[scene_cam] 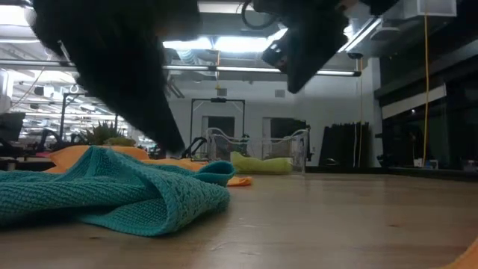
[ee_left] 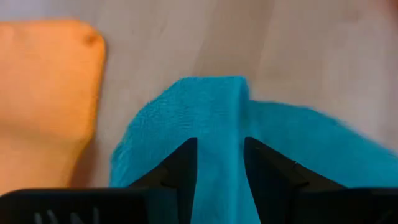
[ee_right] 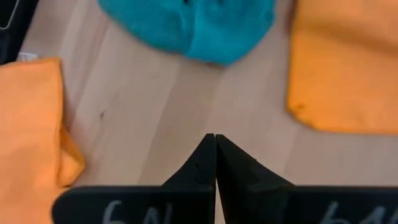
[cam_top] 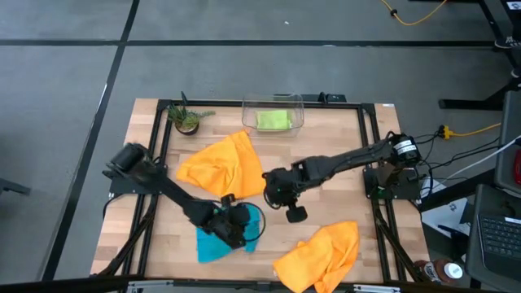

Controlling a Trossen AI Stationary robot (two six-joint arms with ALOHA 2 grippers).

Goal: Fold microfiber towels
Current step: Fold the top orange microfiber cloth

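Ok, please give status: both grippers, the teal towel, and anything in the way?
Left gripper part open above teal towel, nothing between its fingers. Right gripper shut, empty, above bare table. Orange towels beside, not blocking.

A rumpled teal towel lay on the wooden table at the near left, with a dark arm rising above it. Behind it showed an orange towel, and farther back a clear bin held a lime green towel. A second dark arm part hung overhead.
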